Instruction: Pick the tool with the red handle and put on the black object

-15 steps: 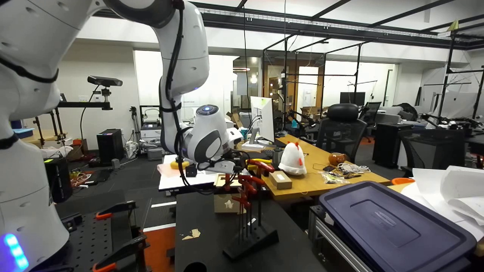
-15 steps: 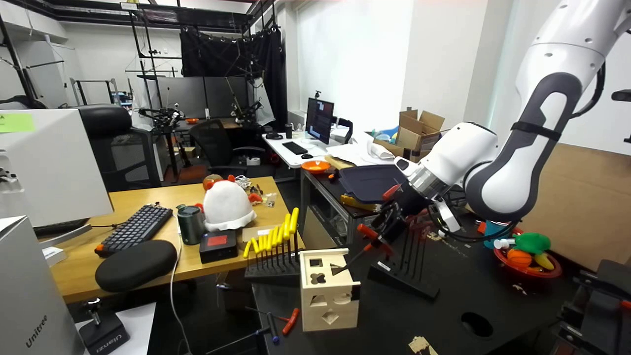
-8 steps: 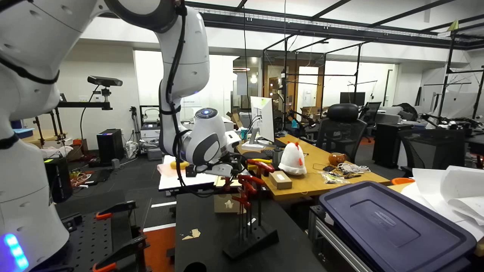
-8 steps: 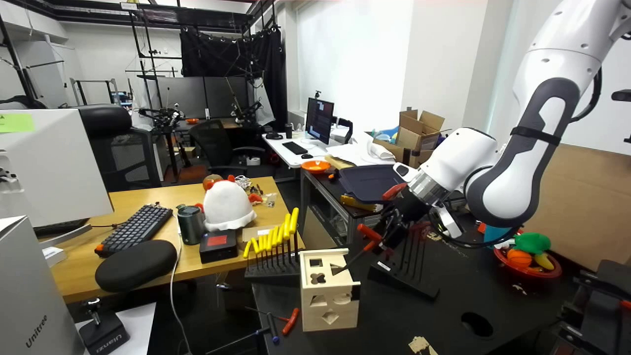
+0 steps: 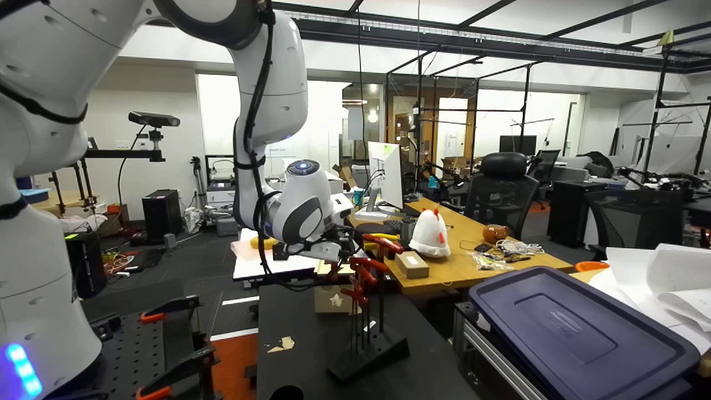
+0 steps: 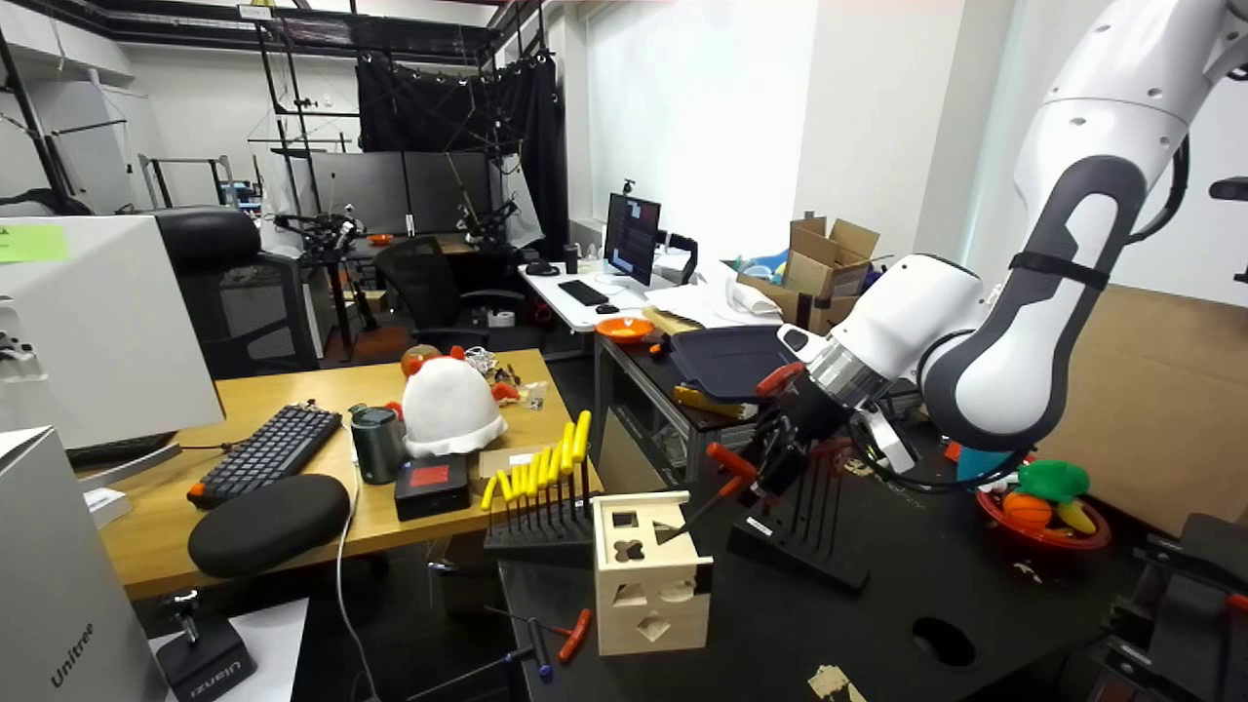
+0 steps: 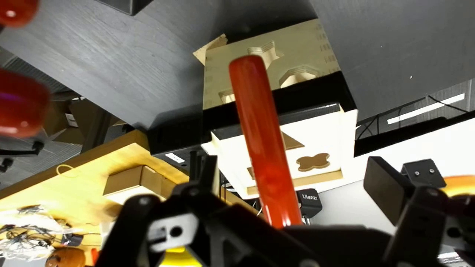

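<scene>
"How does the gripper stand?"

"Unclenched: in the wrist view its fingers are spread wide, and the tool with the red handle has that handle between them. Whether either finger touches it, nobody can tell."

"And the tool's far end?"

"In an exterior view its shaft slants down toward the top of the wooden shape box; whether the tip goes into a hole cannot be told."

"The black stand?"

"It rests on the counter, near the box, with the slanted tool outside it and other red-handled tools upright in it."
</scene>
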`<state>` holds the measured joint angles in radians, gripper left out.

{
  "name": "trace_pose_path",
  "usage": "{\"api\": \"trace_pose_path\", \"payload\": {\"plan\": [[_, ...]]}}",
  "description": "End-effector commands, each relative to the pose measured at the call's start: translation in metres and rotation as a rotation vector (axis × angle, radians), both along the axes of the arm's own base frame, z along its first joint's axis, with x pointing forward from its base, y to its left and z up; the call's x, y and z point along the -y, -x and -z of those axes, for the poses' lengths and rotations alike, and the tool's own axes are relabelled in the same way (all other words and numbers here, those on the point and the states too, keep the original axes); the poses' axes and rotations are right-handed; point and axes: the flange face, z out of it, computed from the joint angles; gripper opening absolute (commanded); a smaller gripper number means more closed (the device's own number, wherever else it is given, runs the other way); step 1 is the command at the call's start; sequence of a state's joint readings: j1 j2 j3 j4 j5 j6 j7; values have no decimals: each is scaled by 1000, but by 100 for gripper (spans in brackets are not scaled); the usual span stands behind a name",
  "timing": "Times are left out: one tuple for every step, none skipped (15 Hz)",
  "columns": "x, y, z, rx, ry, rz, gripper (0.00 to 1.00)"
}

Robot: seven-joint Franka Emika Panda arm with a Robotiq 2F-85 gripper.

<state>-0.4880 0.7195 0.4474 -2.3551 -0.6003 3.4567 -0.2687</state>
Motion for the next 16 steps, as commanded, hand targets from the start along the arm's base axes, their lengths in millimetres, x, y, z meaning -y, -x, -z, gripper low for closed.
{"api": "trace_pose_path", "payload": {"plan": [[1, 3, -3, -7, 11, 2, 75], [1, 3, -4, -4, 11, -1, 74], [0, 2, -4, -4, 14, -3, 66], [0, 2, -4, -3, 15, -4, 59], [0, 2, -5, -2, 16, -7, 49], [-1, 1, -5, -2, 18, -8, 43], [-1, 1, -6, -1, 19, -11, 34], [-1, 1, -6, 0, 20, -12, 27], [-2, 0, -6, 0, 21, -14, 21], [-2, 0, -7, 1, 22, -16, 12], [-2, 0, -7, 2, 23, -17, 5], [-2, 0, -8, 2, 24, -20, 2], [-2, -1, -8, 3, 25, -22, 6], [-3, -2, -9, 4, 27, -27, 6], [-4, -2, -9, 4, 30, -32, 6], [-4, -3, -10, 3, 34, -38, 6]]}}
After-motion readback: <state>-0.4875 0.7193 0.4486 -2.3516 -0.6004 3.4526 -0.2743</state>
